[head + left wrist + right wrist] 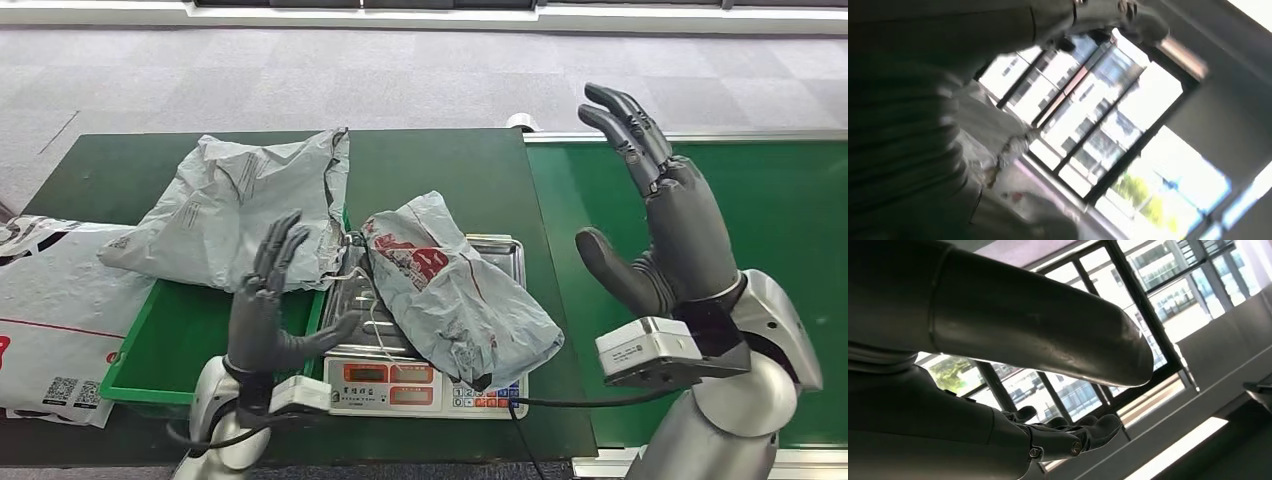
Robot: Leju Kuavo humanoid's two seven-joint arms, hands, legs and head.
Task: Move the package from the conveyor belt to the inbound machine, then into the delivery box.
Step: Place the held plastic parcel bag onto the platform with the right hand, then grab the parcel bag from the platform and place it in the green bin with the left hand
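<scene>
Head view shows a grey package (455,295) with red print lying across the metal tray of a scale (500,252). The scale sits on a dark green counter (440,165). The left robot hand (268,310) is up beside the scale, just left of the package, with its fingers spread apart and nothing in them. The right robot hand (665,215) is raised over the green conveyor belt (790,230), well apart from the package, fingers wide and holding nothing. A green box (165,345) sits left of the scale. A crumpled grey bag (240,205) rests on its far edge. Another bag (55,310), white with codes, lies further left.
</scene>
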